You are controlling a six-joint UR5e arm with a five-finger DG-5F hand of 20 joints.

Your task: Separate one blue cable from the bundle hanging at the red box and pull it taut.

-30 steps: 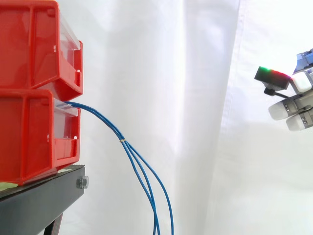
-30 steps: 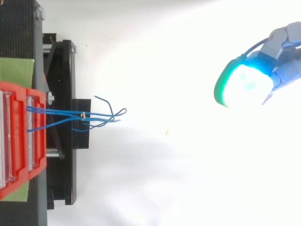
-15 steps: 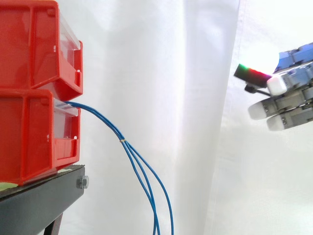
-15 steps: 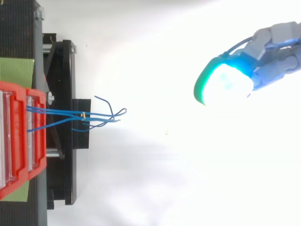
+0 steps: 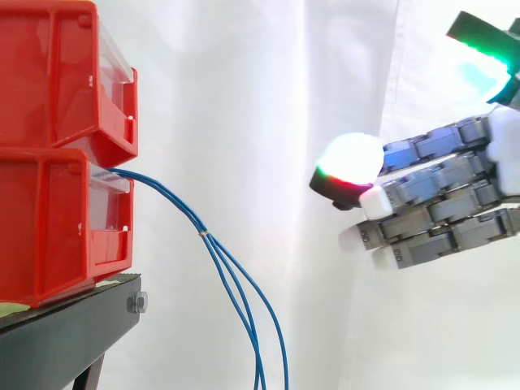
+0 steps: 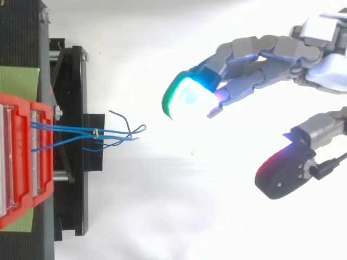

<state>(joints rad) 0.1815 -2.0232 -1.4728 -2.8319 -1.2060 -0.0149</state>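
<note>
Several thin blue cables (image 5: 219, 260) come out of the lower red box (image 5: 57, 223) and hang down in a bundle, tied by a small band (image 5: 203, 234). From above, the blue cables (image 6: 103, 132) spread past the stand's edge. My hand (image 5: 439, 203) reaches in from the right, fingers stretched toward the bundle and thumb apart, holding nothing. In the top view my hand (image 6: 271, 54) is still well to the right of the cable ends, with its thumb (image 6: 284, 173) spread wide.
Two red boxes are stacked, the upper box (image 5: 57, 73) above the lower one, on a black stand (image 5: 73, 333). A white curtain hangs behind everything. Open space lies between the cables and my hand.
My hand has moved left toward the cables and now shows far more of itself, its fingers extended and its thumb spread. The cables hang unchanged.
</note>
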